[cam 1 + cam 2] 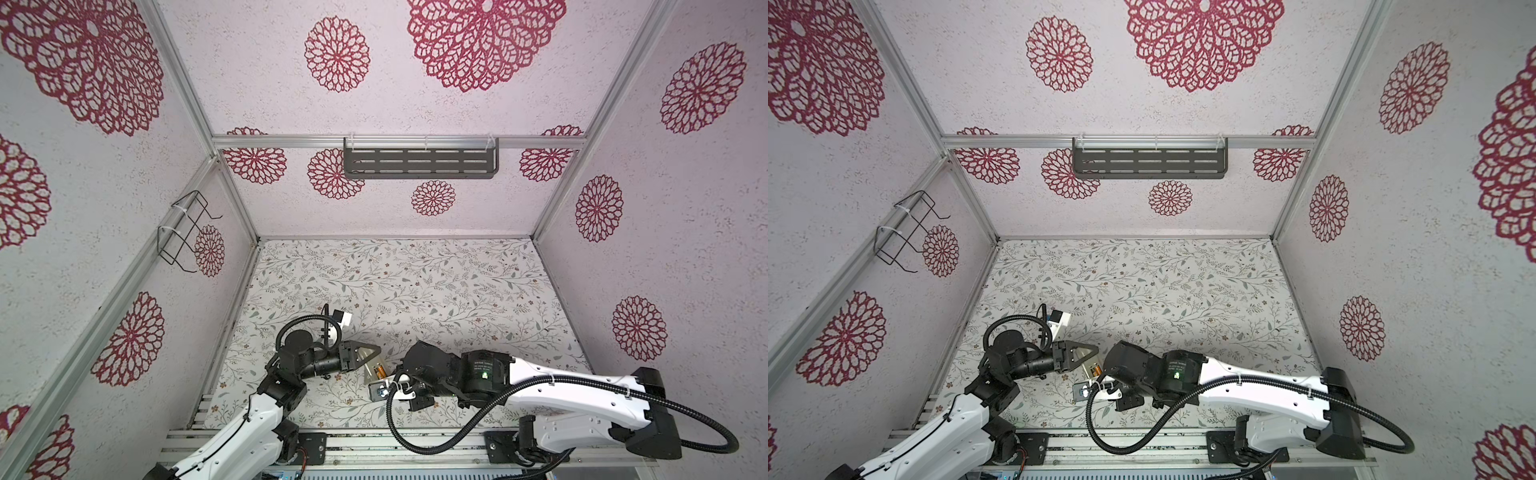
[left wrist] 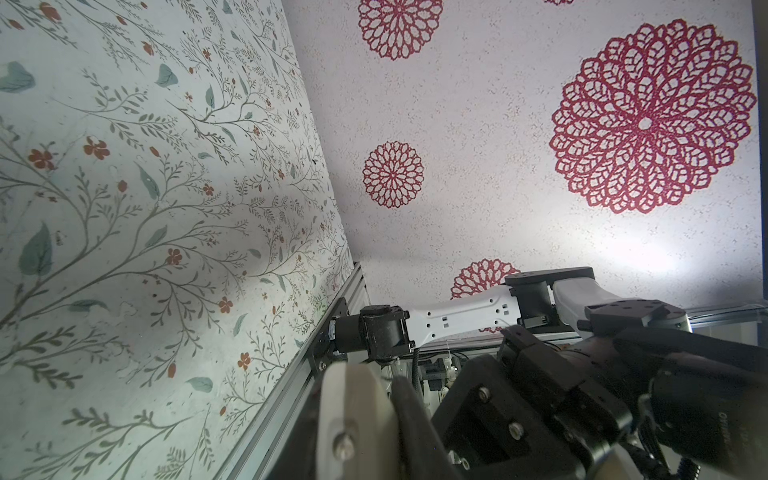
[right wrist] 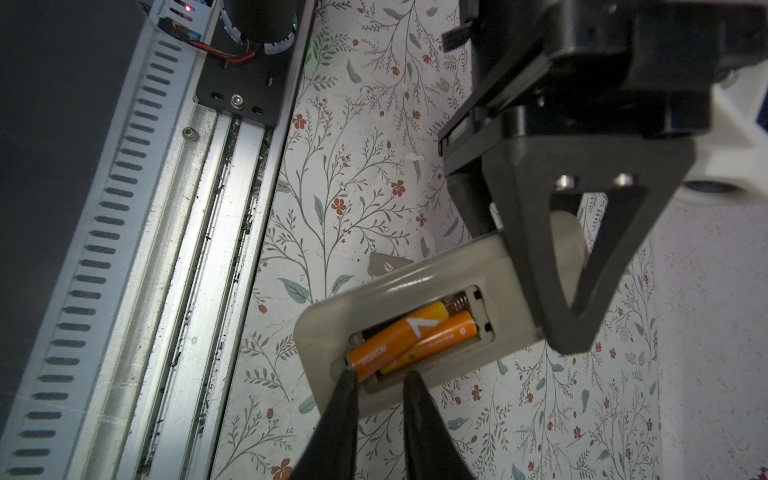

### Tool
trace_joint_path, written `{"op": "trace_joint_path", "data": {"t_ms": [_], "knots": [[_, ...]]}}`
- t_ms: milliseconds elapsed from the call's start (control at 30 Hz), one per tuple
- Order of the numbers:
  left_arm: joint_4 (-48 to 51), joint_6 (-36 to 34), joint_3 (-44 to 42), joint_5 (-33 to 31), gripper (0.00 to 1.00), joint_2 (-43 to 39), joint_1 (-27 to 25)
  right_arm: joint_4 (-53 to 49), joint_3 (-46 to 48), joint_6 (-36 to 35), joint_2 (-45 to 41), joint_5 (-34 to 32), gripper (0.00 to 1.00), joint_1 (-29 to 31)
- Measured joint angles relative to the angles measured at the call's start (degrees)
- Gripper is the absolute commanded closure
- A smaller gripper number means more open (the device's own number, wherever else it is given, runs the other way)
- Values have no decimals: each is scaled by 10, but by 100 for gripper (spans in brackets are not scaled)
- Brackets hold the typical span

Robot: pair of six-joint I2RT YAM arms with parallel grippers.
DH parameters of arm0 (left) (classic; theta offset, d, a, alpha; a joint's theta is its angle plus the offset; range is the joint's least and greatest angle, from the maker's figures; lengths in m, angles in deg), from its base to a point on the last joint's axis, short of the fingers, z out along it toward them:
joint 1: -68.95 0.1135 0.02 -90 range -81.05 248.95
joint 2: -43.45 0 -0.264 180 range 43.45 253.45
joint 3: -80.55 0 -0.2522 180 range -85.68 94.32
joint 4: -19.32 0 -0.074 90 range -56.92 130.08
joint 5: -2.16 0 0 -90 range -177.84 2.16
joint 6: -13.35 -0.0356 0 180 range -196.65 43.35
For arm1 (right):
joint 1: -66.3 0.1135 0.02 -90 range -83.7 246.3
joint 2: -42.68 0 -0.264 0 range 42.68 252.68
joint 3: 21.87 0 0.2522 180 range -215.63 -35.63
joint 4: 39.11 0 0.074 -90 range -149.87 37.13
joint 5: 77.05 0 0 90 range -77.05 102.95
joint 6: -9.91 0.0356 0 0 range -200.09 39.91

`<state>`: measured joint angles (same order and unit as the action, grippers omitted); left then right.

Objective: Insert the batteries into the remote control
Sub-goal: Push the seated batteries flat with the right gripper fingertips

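Observation:
My left gripper [image 1: 376,351] is shut on the remote control [image 3: 415,282] and holds it above the table, beige back up, with the battery compartment open. Both orange batteries [image 3: 399,336] are in the compartment. One battery [image 3: 444,336] lies flat. The other sits crooked across it, with its end raised at the compartment's near edge. My right gripper [image 3: 378,378] has its dark fingertips narrowly apart at that edge; one fingertip [image 3: 348,380] touches the raised battery end, and nothing is between them. In both top views the remote [image 1: 1090,368] shows between the two wrists.
A small beige cover piece [image 3: 388,264] lies on the floral mat, partly behind the remote. The aluminium front rail [image 3: 216,249] runs close by. A wire basket [image 1: 183,232] hangs on the left wall and a dark shelf [image 1: 419,162] on the back wall.

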<state>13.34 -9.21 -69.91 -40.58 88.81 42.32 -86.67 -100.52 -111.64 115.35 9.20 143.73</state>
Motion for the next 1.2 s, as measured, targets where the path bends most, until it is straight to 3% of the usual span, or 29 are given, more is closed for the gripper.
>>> {"op": "trace_joint_path", "data": {"t_ms": [1200], "knots": [[13, -10, 0, -6, 100, 0, 0, 7, -1, -4, 22, 35, 88, -16]]}}
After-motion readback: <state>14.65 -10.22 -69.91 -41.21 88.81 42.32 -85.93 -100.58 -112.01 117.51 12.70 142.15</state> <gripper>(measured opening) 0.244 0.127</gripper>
